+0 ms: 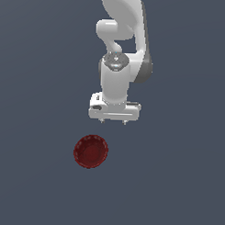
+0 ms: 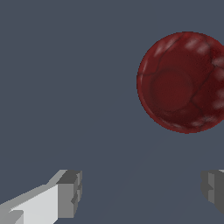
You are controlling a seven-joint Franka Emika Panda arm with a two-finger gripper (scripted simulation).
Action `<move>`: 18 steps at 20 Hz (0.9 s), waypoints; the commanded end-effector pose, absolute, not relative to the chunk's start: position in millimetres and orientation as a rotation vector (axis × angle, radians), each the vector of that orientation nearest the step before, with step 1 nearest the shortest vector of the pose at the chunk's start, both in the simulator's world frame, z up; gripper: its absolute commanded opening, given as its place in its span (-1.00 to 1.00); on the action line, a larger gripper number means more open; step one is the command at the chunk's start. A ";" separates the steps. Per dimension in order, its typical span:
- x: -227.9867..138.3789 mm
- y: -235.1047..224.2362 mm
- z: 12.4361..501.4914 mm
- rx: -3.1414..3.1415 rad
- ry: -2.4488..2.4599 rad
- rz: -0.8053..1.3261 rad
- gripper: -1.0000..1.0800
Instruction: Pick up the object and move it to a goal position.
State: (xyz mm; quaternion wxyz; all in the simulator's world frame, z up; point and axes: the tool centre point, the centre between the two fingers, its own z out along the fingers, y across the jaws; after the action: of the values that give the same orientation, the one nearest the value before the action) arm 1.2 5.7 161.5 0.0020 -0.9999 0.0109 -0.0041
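Note:
The object, a small round dark red bowl (image 1: 90,151), sits on the flat grey surface in the lower middle of the exterior view. It also shows in the wrist view (image 2: 183,82), with its hollow facing the camera. My gripper (image 1: 113,121) hangs from the white arm, above the bowl in the picture and a little toward the exterior view's right, apart from it. In the wrist view the gripper (image 2: 142,192) is open and empty, with its two grey fingertips (image 2: 70,192) spread wide. The bowl lies beyond the fingertips and off to one side, not between them.
The white arm (image 1: 121,50) reaches down from the top of the exterior view. The plain grey surface (image 1: 34,176) fills the rest of both views.

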 end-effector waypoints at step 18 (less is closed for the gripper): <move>15.1 10.6 149.1 -3.191 -0.036 -0.056 0.23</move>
State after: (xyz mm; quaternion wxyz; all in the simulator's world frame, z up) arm 12.2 13.0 154.7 -0.0167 -0.9997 -0.0087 -0.0151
